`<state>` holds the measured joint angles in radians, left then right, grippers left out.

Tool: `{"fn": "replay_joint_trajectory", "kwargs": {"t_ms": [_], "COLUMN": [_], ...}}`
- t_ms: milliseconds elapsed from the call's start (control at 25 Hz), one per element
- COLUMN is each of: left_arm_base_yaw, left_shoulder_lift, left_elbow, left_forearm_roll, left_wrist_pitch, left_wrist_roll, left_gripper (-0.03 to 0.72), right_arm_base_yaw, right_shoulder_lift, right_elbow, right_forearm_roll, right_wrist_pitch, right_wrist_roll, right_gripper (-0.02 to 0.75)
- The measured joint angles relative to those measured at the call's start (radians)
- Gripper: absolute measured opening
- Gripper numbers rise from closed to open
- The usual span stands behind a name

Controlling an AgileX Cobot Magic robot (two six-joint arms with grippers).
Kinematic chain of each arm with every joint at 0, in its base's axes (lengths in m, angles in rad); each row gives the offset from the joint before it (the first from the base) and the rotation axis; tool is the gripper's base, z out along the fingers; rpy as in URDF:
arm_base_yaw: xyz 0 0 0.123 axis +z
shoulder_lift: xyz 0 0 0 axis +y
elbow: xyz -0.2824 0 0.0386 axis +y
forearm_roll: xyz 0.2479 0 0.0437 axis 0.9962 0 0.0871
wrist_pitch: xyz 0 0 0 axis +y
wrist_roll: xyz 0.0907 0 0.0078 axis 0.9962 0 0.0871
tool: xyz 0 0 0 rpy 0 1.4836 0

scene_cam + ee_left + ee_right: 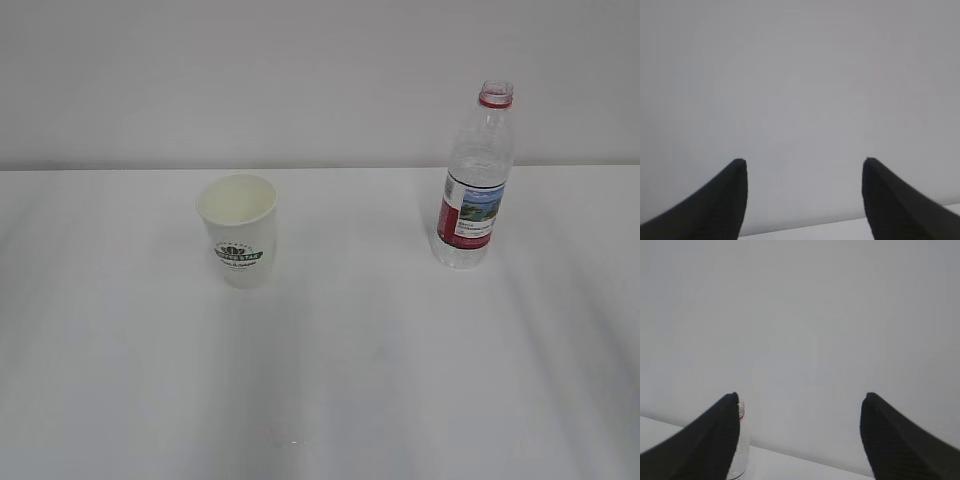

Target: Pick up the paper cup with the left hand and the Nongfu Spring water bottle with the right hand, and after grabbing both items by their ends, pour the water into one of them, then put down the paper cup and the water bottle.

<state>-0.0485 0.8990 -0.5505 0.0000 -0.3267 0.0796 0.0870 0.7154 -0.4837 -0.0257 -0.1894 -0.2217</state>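
**cup and bottle both waiting, nothing grabbed yet**

so here's the setup. the paper cup (238, 230) stands upright on the white desk (340, 380), left of the middle and closer to the far edge than the near one, mouth up and its green logo facing the camera. the nongfu spring water bottle (474, 180) stands upright too, over toward the far right part of the desk, cap off, label facing front. they're well apart from each other, which i'd guess is on purpose: each one sits on its own arm's side, so neither arm has to reach across.

can't really tell how much water is in the bottle, it's clear plastic against a pale wall.

neither arm shows in the exterior view. in the left wrist view the left end effector (805, 162) has its two black fingers spread wide with nothing between them, and it's basically staring at the wall with just a sliver of desk at the bottom. no cup in that view. the right end effector (800, 396) is also spread wide and empty, and you can just see the bottle's neck poking out from behind its left finger, so it's roughly pointed that way but not lined up.

my read: task hasn't properly started, both pickups are still to do, and wide fingers make sense for going around a cup and a bottle.
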Motion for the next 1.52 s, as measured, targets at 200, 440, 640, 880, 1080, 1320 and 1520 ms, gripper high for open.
{"fn": "replay_joint_trajectory", "kwargs": {"t_ms": [200, 440, 640, 880, 1080, 1320, 1520], "left_arm_base_yaw": [0.0, 0.0, 0.0, 0.0, 0.0, 0.0, 0.0], "left_shoulder_lift": [0.119, 0.236, 0.313, 0.38, 0.448, 0.543, 0.641], "left_elbow": [0.0, 0.0, 0.0, 0.0, 0.024, 0.164, 0.254], "left_forearm_roll": [0.0, 0.0, 0.0, 0.0, 0.0, 0.0, 0.064], "left_wrist_pitch": [-0.081, -0.164, -0.183, -0.187, -0.228, -0.456, -0.641], "left_wrist_roll": [0.0, 0.0, 0.0, 0.0, 0.0, 0.0, -0.067], "left_gripper": [0.517, 0.515, 0.502, 0.482, 0.481, 0.48, 0.48], "right_arm_base_yaw": [-0.001, -0.001, -0.001, -0.001, -0.001, -0.001, -0.001], "right_shoulder_lift": [0.102, 0.229, 0.363, 0.513, 0.603, 0.701, 0.785], "right_elbow": [0.0, 0.0, 0.0, 0.0, 0.0, 0.0, 0.065], "right_forearm_roll": [-0.001, -0.001, -0.001, -0.001, -0.001, -0.008, -0.076], "right_wrist_pitch": [-0.128, -0.217, -0.253, -0.382, -0.453, -0.475, -0.594], "right_wrist_roll": [0.0, 0.0, 0.0, 0.0, 0.0, 0.028, 0.07], "right_gripper": [0.568, 0.568, 0.568, 0.568, 0.568, 0.568, 0.568]}}
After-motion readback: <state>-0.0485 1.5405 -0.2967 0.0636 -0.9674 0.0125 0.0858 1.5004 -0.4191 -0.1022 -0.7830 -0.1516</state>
